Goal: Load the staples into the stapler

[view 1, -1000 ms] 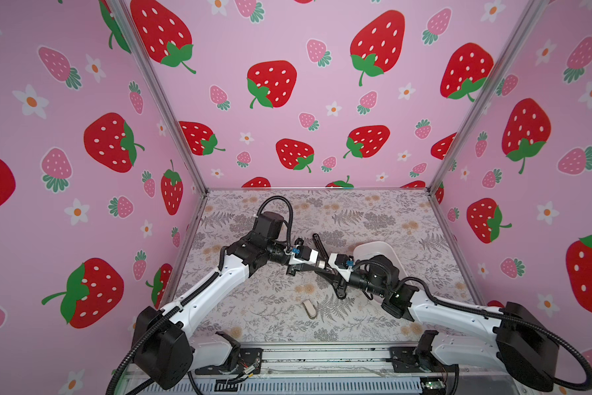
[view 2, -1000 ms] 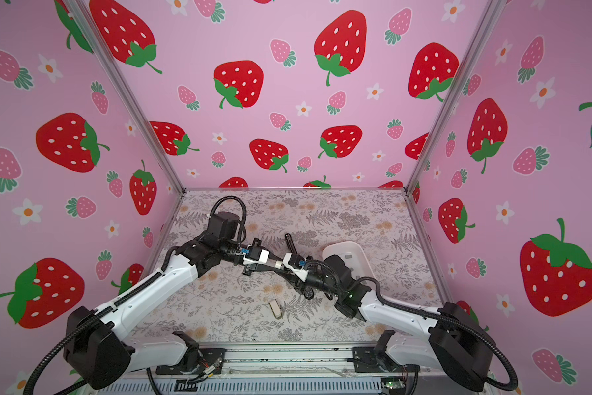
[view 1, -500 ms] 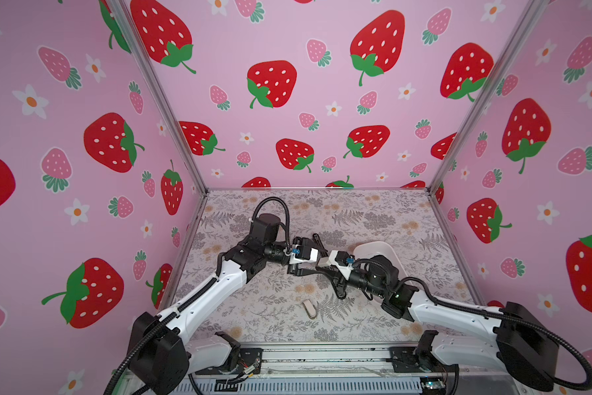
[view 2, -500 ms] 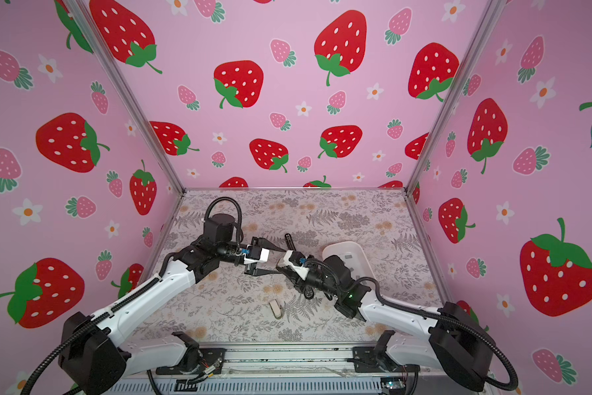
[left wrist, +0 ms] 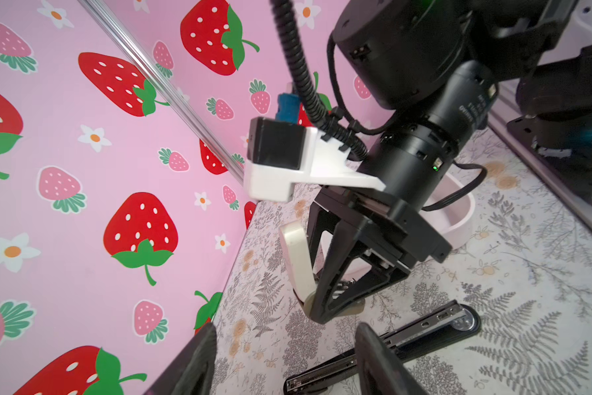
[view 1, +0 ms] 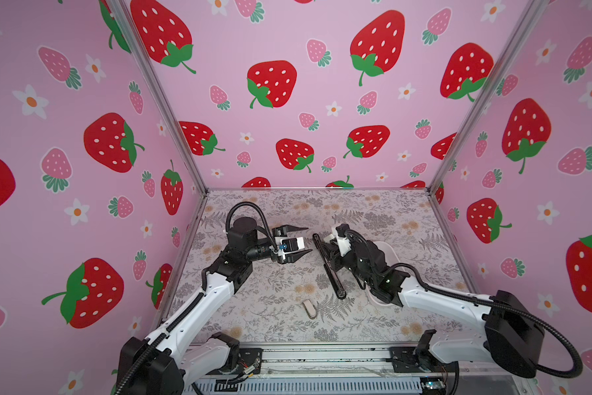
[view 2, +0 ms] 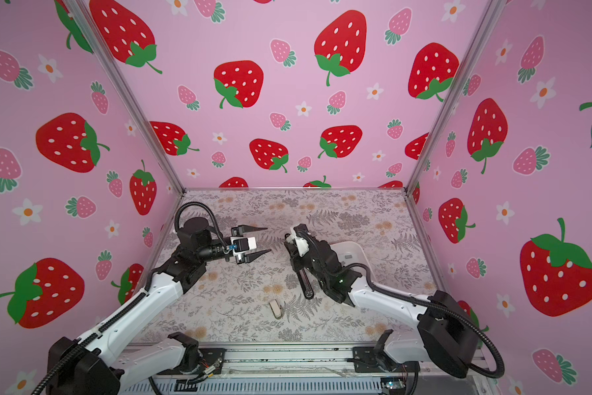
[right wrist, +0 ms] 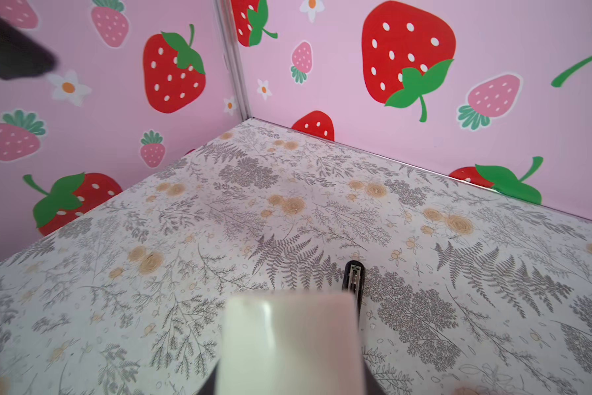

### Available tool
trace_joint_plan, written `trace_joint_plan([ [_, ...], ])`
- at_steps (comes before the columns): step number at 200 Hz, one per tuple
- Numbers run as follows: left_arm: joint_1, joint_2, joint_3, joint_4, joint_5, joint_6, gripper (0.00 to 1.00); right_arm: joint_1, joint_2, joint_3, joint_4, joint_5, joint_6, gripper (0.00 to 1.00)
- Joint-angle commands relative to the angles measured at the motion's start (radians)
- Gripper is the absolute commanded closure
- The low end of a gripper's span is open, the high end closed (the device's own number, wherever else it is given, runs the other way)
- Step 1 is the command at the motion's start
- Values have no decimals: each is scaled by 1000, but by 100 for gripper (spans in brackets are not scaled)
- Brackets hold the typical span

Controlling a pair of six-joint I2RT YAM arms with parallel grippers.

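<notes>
Left gripper (view 1: 303,240): fingers spread wide, nothing between them, with a clear gap to the stapler (view 1: 328,266) near their tips. Right gripper (left wrist: 325,304): fingers closed on the stapler's cream lid (left wrist: 296,260), which stands raised. A black stapler, opened out, lies flat on the table (view 1: 270,307), right of centre and well apart from every wall. There is bare floor behind and in front. Both arms reach in well above the table, wrists facing each other. A white tray (view 2: 352,251) sits behind the right wrist.
</notes>
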Motion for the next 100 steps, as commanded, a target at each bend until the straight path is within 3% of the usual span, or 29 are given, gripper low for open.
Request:
trace_joint_plan([
  [1, 10, -18, -14, -22, -41, 107, 34, -5, 109, 96, -199, 60, 84, 100],
  [40, 38, -37, -45, -3, -35, 148, 35, -5, 306, 251, -360, 20, 101, 100],
  [100, 80, -27, -58, 41, -93, 120, 35, -4, 429, 346, -446, -32, 98, 100],
])
